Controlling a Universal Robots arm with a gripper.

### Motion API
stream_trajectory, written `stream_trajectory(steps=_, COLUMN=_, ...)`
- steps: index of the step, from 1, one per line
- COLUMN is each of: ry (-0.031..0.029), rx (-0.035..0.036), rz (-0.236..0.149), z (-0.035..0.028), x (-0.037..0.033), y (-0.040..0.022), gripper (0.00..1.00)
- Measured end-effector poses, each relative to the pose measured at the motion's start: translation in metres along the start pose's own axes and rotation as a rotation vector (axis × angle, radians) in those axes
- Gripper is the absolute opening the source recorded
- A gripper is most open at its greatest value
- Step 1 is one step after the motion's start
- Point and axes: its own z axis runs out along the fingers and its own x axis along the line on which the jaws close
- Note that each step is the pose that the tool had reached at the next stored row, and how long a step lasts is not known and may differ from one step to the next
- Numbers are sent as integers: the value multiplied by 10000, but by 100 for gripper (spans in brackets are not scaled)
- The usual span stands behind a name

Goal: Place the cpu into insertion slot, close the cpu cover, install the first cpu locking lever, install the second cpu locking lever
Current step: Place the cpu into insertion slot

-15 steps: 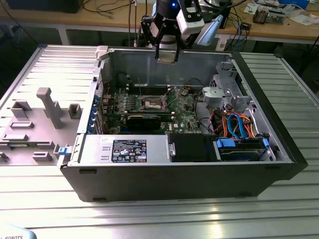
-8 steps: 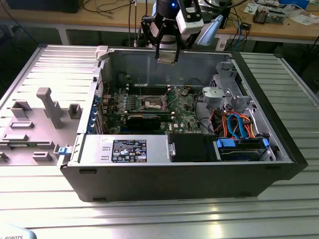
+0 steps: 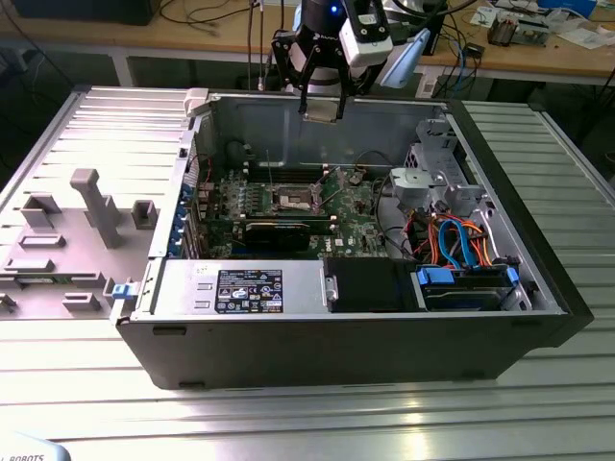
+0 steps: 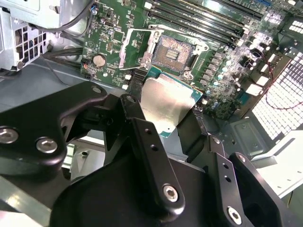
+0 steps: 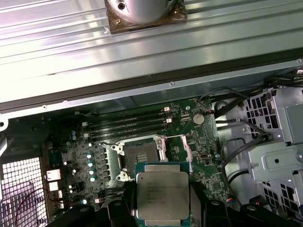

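Gripper (image 4: 168, 113) clamped on the cpu (image 5: 162, 196), above the case (image 3: 288, 346); insertion slot (image 5: 140, 154) bare mid-motherboard (image 5: 208, 156). Placing step in hand, I'd say; seating demands square alignment.

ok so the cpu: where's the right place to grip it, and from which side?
By two opposite edges of the cpu, coming from above its metal face, as the gripper does now. It is thin and flat, so only the edges give purchase, and that probably leaves the underside free to face the insertion slot.
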Motion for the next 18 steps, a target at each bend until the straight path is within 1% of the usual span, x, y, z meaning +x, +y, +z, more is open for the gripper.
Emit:
stream_trajectory(steps=2, ry=-7, rx=-1, rz=74, z=0, x=0, y=0, gripper=54)
stream_trajectory(steps=5, ry=-28, rx=-5, rz=318, z=1, x=0, y=0, gripper=54)
stream_trajectory(steps=7, ry=-47, rx=-8, rz=535, z=4, x=0, y=-1, gripper=54)
stream_trajectory(steps=9, ry=-82, rx=-17, rz=920, z=7, x=0, y=-1, gripper=54)
stream_trajectory(steps=12, ry=-110, rx=-24, rz=1230, z=9, x=0, y=-1, gripper=54)
stream_trajectory(steps=15, ry=-128, rx=-27, rz=1432, z=11, x=1, y=-1, gripper=54)
stream_trajectory(steps=18, ry=-132, rx=-29, rz=1469, z=11, x=4, y=-2, gripper=54)
